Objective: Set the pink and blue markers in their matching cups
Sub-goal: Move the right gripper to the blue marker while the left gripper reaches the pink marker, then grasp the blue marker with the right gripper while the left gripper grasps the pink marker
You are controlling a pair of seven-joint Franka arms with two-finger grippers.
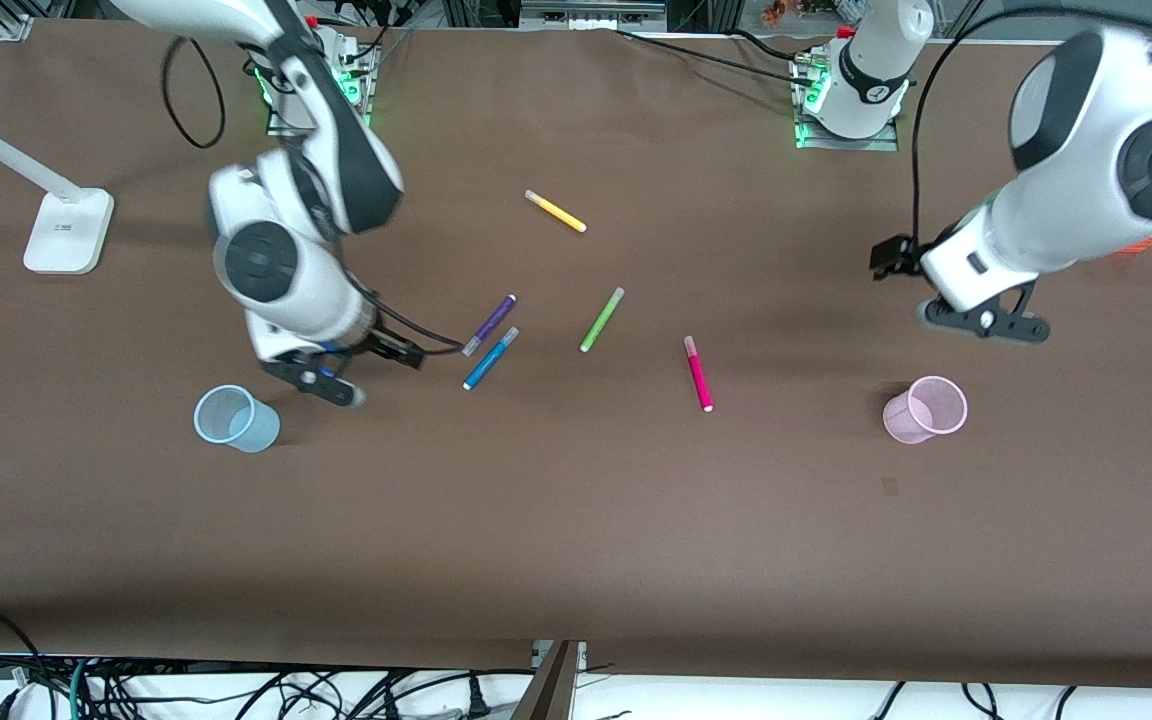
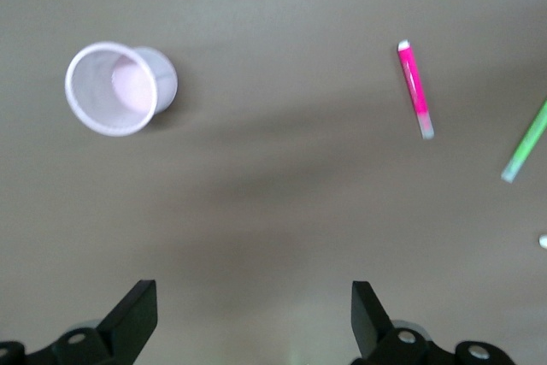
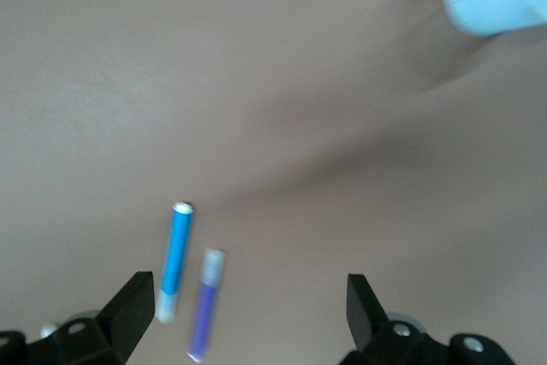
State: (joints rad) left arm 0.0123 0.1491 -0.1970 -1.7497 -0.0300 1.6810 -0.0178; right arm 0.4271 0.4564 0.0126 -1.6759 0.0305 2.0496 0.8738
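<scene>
The blue marker lies flat beside a purple pen, and the pink marker lies flat near the table's middle. The pale blue cup stands upright toward the right arm's end. The pale pink cup stands upright toward the left arm's end. My right gripper hangs open and empty over the table between the blue cup and the blue marker. My left gripper is open and empty over bare table close to the pink cup. Its wrist view also shows the pink marker.
A purple pen lies almost against the blue marker. A lime-green pen lies between the two markers. A yellow pen lies farther from the front camera. A white lamp base stands at the right arm's end.
</scene>
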